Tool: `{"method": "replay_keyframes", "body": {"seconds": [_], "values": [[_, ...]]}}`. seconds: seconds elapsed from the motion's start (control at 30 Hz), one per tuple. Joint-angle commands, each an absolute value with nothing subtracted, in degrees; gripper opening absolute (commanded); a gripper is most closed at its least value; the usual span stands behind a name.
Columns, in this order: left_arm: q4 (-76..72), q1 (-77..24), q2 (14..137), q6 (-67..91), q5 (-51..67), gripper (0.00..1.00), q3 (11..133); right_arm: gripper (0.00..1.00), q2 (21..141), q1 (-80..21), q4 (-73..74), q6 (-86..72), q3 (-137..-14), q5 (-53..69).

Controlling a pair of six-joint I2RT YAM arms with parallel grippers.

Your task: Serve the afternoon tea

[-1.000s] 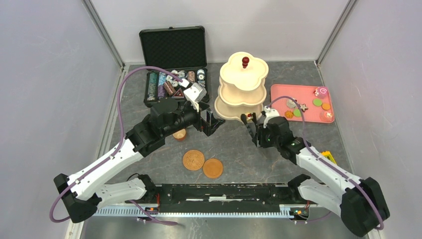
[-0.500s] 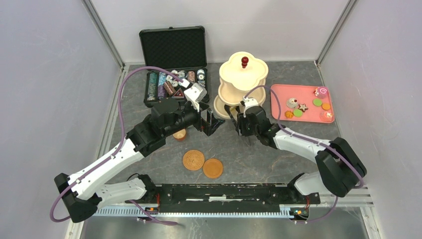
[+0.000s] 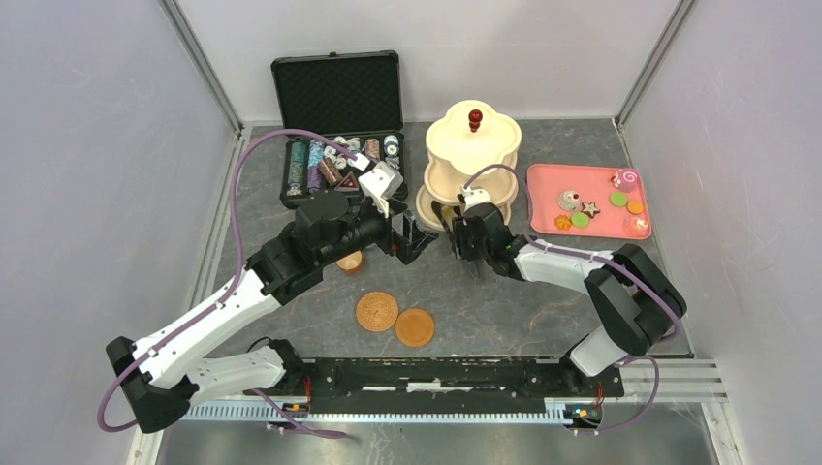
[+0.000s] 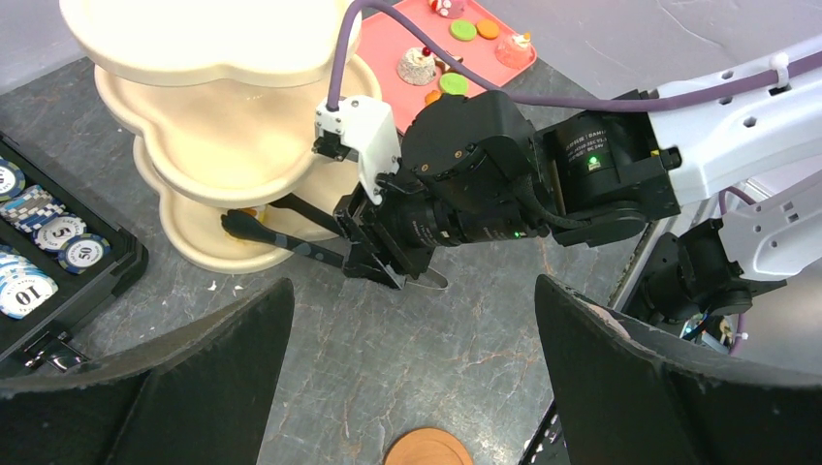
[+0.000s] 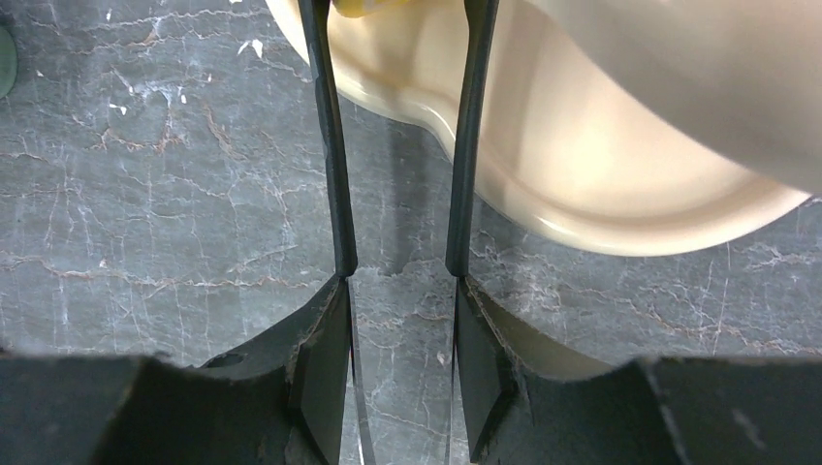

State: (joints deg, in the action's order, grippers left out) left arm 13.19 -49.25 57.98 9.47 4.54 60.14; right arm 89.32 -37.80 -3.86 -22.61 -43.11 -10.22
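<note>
The right hand (image 5: 395, 17) is reaching in over the lip of the stand (image 3: 473, 160), its two thin fingers (image 5: 328, 145) running narrow and close to parallel, with the tips hanging over the bottom tier (image 5: 543, 194). A small yellow pastry (image 4: 250, 211) is showing right at those tips, low on that tier. The wrist view is cutting it off, though, so I cannot tell whether the hand is pinching it or only straddling it. The left hand (image 4: 412, 281) is hovering spread wide and empty over the counter (image 3: 504, 300), just in front of the stand and facing its partner. That pastry is looking like a tiny hard toy, light and probably slick, so a gentle pinch across its middle should do; squeeze harder and it may be popping out sideways. The stand is looking stiff but likely light, so a finger catching the rim could be shoving it, and the red knob (image 3: 475, 119) is the natural hold if it needs shifting. More pastries (image 3: 569, 201) are waiting on the pink tray (image 3: 545, 182) to the right. The two saucers (image 3: 377, 311) are lying flat side by side up front, thin, best taken at an edge. The brown cup (image 3: 350, 262) is sitting beside the left arm, best taken by its rim.
</note>
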Motion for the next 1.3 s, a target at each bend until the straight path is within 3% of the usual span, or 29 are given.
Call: {"method": "replay_keyframes", "body": {"seconds": [0.0, 0.33, 0.57, 0.93, 1.27], "values": [[11.29, -49.48, 57.33, 11.25, 4.57, 1.00, 60.56, 0.40, 90.45, -39.49, -8.10, -20.54, -46.02, -13.30], [11.25, -49.44, 57.36, 11.34, 4.57, 1.00, 60.47, 0.55, 91.03, -40.87, -7.64, -18.62, -45.65, -14.07], [11.21, -49.48, 57.82, 11.43, 4.75, 1.00, 60.47, 0.57, 88.73, -40.87, -7.65, -18.35, -43.42, -15.23], [11.23, -49.47, 57.90, 11.43, 4.74, 1.00, 60.47, 0.57, 76.80, -40.87, -3.78, -16.62, -34.96, -15.42], [11.16, -49.48, 57.23, 11.60, 5.29, 1.00, 60.56, 0.51, 63.21, -40.61, 13.39, -16.98, -30.32, -22.71]]}}
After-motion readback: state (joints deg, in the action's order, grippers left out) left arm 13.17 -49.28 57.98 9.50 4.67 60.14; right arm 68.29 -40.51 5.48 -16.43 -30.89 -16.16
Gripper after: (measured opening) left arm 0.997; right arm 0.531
